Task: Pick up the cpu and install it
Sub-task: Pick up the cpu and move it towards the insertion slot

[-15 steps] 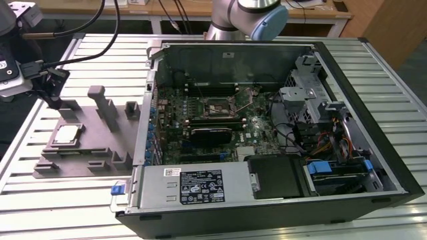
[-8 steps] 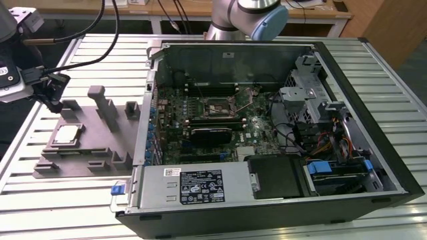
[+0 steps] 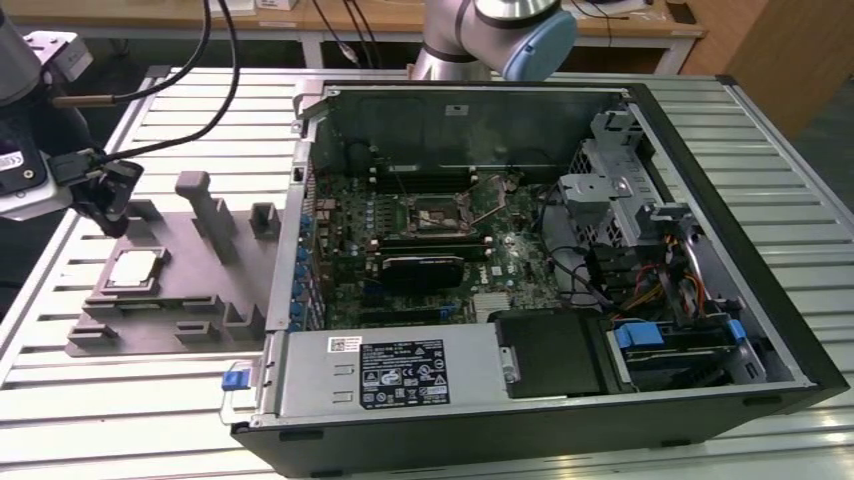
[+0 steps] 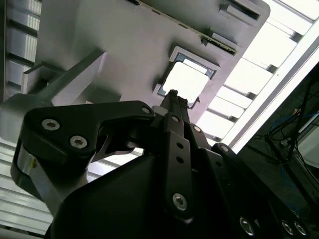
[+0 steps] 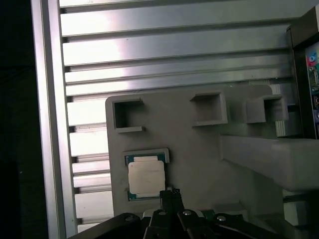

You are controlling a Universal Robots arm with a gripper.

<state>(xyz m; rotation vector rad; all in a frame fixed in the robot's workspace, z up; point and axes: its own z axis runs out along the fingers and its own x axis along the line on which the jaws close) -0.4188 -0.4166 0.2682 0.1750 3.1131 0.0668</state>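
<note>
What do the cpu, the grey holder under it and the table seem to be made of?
The cpu: a pale metal lid with a dull sheen, over what looks like a green circuit-board edge. The grey holder: probably moulded or printed plastic, since it is uniformly matte with blocky pockets and posts. The table: likely aluminium, with long ribbed slats that show a brushed, streaky shine.

readable text: none | power supply label (image 3: 400,372): print illegible

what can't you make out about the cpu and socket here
Silver-topped square cpu: in the first wrist view the black gripper covers one corner.
Cpu in the second wrist view: glare washes out its top.
Black-framed motherboard socket: exterior view, too small to tell if empty.
</note>
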